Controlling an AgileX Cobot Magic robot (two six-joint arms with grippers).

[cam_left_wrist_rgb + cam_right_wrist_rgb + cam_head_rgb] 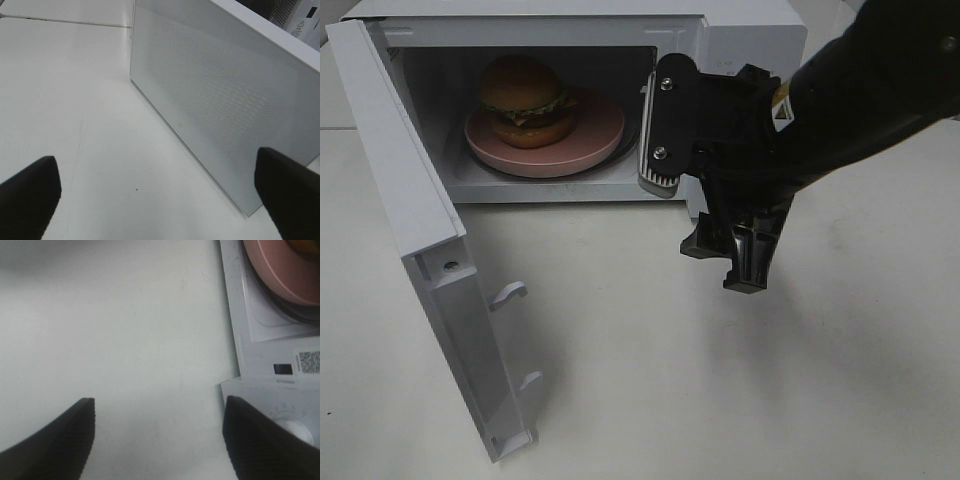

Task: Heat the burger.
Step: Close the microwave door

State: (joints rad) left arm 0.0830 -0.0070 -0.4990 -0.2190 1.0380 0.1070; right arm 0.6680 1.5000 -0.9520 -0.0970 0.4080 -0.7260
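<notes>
Burger (525,98) sits on the pink plate (575,165) inside the microwave (750,35), upper left. Left end effector (160,200) and right end effector (728,262) both gape, empty; the open door (410,170), swung shut, could hit the right one.

The right gripper (159,402) was seen spread wide over the white table (125,330); the pink plate (285,275) was glimpsed inside the microwave (260,355), just beside it.

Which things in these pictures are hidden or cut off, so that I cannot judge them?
- High view: the right arm covers the controls of the microwave.
- Right wrist view: the picture edge cuts off the plate and nearly all the burger.
- High view: the left gripper lies outside the picture.
</notes>
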